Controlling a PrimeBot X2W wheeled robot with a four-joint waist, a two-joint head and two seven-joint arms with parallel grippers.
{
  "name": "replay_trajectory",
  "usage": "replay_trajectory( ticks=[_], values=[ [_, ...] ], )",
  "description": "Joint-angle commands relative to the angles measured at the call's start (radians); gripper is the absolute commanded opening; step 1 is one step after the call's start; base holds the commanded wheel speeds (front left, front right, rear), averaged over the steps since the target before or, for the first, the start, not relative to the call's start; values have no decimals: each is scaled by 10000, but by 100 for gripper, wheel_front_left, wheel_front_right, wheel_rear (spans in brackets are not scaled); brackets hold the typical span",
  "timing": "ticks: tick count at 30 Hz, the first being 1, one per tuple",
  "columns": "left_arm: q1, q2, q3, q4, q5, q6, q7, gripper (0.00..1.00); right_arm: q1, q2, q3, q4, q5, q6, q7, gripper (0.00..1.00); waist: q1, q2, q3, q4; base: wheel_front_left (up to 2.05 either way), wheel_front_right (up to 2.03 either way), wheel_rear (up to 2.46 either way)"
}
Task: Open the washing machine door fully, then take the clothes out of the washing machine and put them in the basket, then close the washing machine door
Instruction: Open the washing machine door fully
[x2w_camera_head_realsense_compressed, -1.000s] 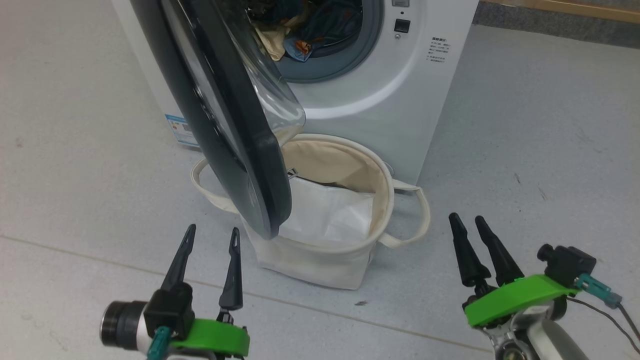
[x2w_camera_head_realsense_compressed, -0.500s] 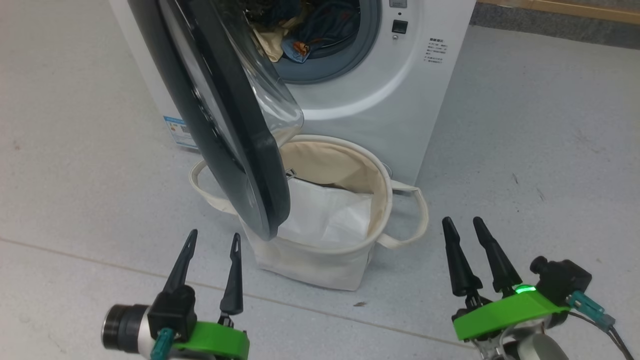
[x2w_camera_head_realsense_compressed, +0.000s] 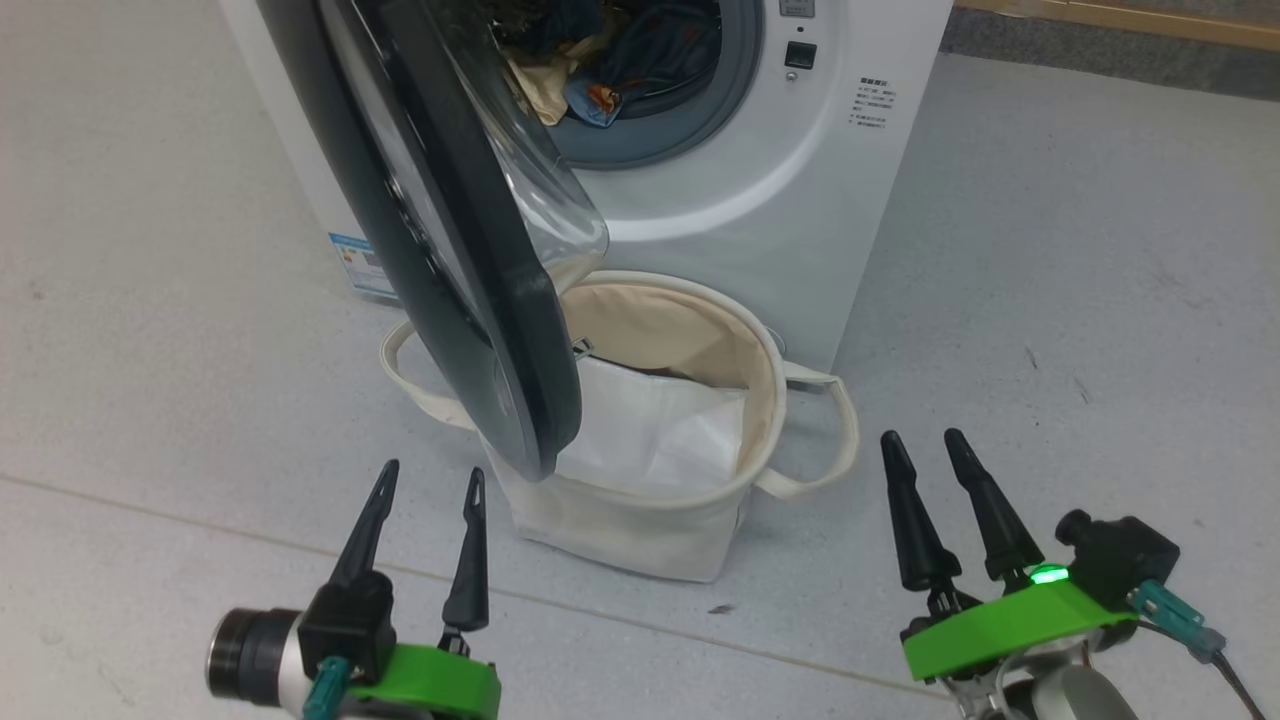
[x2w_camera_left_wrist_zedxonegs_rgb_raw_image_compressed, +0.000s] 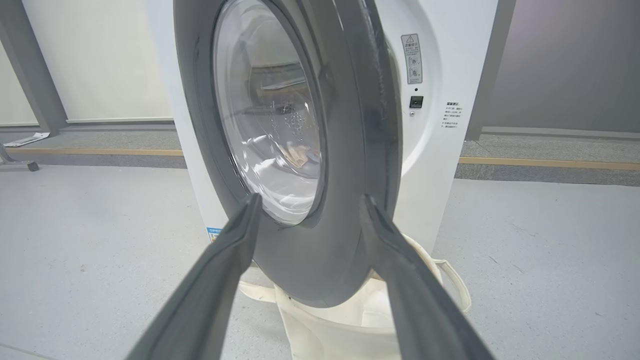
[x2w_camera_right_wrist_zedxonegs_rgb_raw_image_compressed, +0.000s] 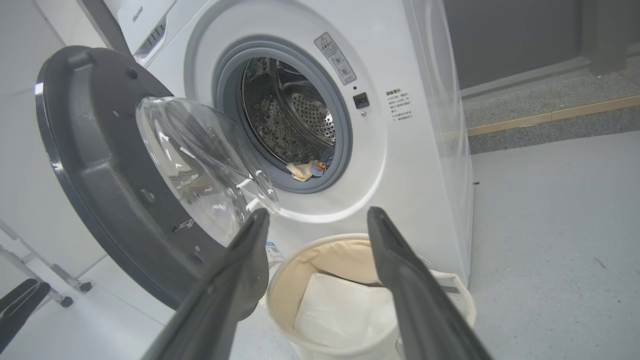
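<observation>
Head view has the washing machine (x2w_camera_head_realsense_compressed: 800, 200) standing on the grey floor (x2w_camera_head_realsense_compressed: 150, 300), toward the floor's far edge, where a tan strip (x2w_camera_head_realsense_compressed: 1100, 15) runs. The washing machine door (x2w_camera_head_realsense_compressed: 470, 250) is swung out partway from its left side, and its black ring hangs over the left part of the basket (x2w_camera_head_realsense_compressed: 640, 530). Whether the door touches the basket's rim cannot be told.

The basket sits on the floor just in front of the machine, below the drum opening. A flat white folded sheet (x2w_camera_head_realsense_compressed: 660, 430) lies inside it.

The clothes (x2w_camera_head_realsense_compressed: 590, 70) are in the drum, a dark blue and cream heap at the lower lip of the opening. In the right wrist view a cream and blue fold rests on the grey gasket (x2w_camera_right_wrist_zedxonegs_rgb_raw_image_compressed: 320, 185), with the perforated steel drum (x2w_camera_right_wrist_zedxonegs_rgb_raw_image_compressed: 295, 120) behind it.

The left gripper (x2w_camera_head_realsense_compressed: 433, 468) hovers over the floor nearer the robot than the door's lower edge. Its jaws are parted and hold nothing, and in the left wrist view its fingers (x2w_camera_left_wrist_zedxonegs_rgb_raw_image_compressed: 215, 280) frame the bottom of the door ring. The right gripper (x2w_camera_head_realsense_compressed: 918, 435) hovers to the right of the basket, near its right loop handle (x2w_camera_head_realsense_compressed: 840, 430). Its jaws are also apart and empty.
</observation>
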Motion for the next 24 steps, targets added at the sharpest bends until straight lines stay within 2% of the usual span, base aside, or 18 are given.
replay_trajectory(
  ticks=[1, 10, 20, 24],
  values=[
    [-211, 15, 310, -280, 119, -22, -49, 100, -131, 102, 189, -376, -235, 4, -122, 100, 0, -1, 5, 16, 0, 0, 0],
    [-213, 1, 300, -244, 139, -39, -49, 100, -50, 121, -382, -291, -822, 4, -122, 100, 0, -1, 7, 71, 0, 0, 0],
    [-269, -7, 337, -299, 158, -54, -49, 100, -49, 126, -500, -93, -700, 4, -122, 100, 0, -1, 111, 72, 0, 0, 0],
    [-472, -22, 409, -969, 51, -64, -49, 100, -161, 126, -521, -97, -643, 4, -122, 100, 0, -1, 281, 78, 0, 0, 0]
  ],
)
